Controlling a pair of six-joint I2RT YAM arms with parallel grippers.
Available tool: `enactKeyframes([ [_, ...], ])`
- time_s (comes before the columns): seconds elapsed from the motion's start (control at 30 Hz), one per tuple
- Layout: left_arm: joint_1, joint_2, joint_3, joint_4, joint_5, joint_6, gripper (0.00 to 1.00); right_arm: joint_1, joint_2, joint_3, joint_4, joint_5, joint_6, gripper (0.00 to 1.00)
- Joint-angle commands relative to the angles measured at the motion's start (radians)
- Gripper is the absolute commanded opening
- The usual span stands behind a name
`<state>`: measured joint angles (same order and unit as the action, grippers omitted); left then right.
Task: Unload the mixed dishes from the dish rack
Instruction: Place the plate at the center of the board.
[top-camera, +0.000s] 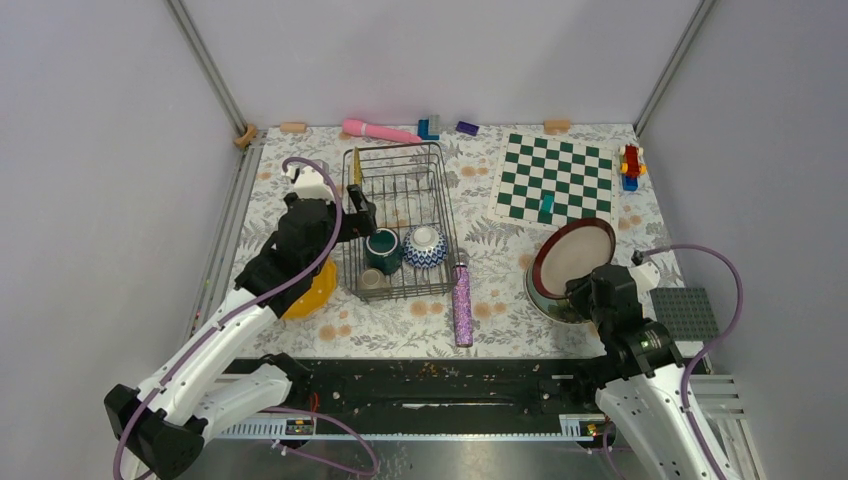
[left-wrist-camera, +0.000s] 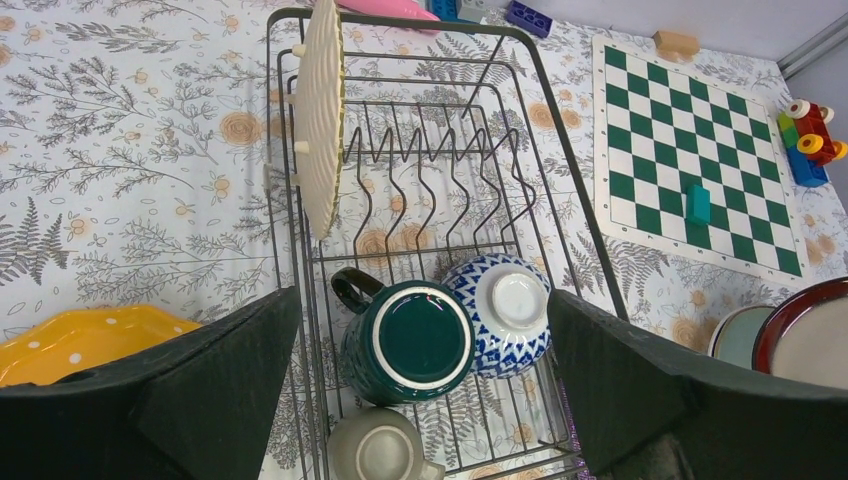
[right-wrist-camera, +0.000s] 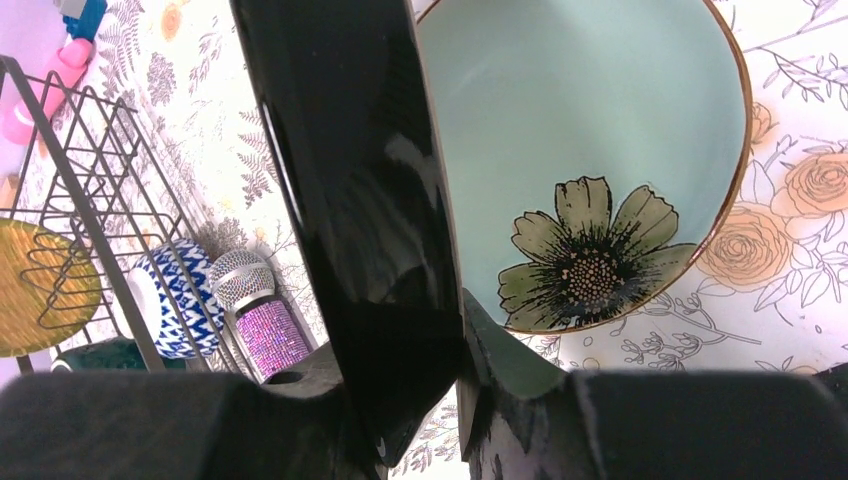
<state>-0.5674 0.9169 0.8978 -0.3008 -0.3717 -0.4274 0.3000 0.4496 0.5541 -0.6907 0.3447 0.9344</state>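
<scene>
Colours over the floral worktop

The worktop (left-wrist-camera: 120, 150) is white with grey ferns and tan roses. The dish rack (top-camera: 390, 147) is black wire; the mug (left-wrist-camera: 410, 345) dark teal; the bowl (left-wrist-camera: 500, 310) blue-and-white patterned; the cup (left-wrist-camera: 380, 450) greyish; the ribbed plate (left-wrist-camera: 320, 110) cream. The yellow plate (left-wrist-camera: 80, 335) has white dots, the pale green plate (right-wrist-camera: 600, 130) an olive flower and brown rim, the red-rimmed plate (top-camera: 572, 255) a pale centre. The chessboard (left-wrist-camera: 700, 150) is green and white.
</scene>
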Motion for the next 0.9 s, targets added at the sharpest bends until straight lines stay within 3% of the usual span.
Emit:
enactKeyframes([
  [0.0, 0.0, 0.003, 0.052, 0.023, -0.03, -0.005, 0.99, -0.005, -0.045, 0.001, 0.086, 0.075, 0.104, 0.03],
  [0.3, 0.0, 0.011, 0.047, 0.035, -0.011, 0.002, 0.99, -0.006, -0.011, -0.031, 0.083, 0.05, 0.149, 0.04],
  [0.53, 0.0, 0.011, 0.043, 0.045, -0.015, 0.008, 0.99, -0.007, 0.03, -0.041, 0.083, 0.028, 0.179, 0.11],
  [0.63, 0.0, 0.011, 0.044, 0.049, -0.015, 0.009, 0.99, -0.008, 0.02, -0.049, 0.059, 0.043, 0.2, 0.21],
  [0.73, 0.0, 0.014, 0.044, 0.055, -0.018, 0.01, 0.99, -0.01, 0.002, -0.059, 0.046, 0.051, 0.211, 0.23],
  [0.87, 0.0, 0.023, 0.049, 0.058, -0.021, 0.012, 0.99, -0.011, 0.007, -0.061, 0.014, 0.053, 0.209, 0.32],
])
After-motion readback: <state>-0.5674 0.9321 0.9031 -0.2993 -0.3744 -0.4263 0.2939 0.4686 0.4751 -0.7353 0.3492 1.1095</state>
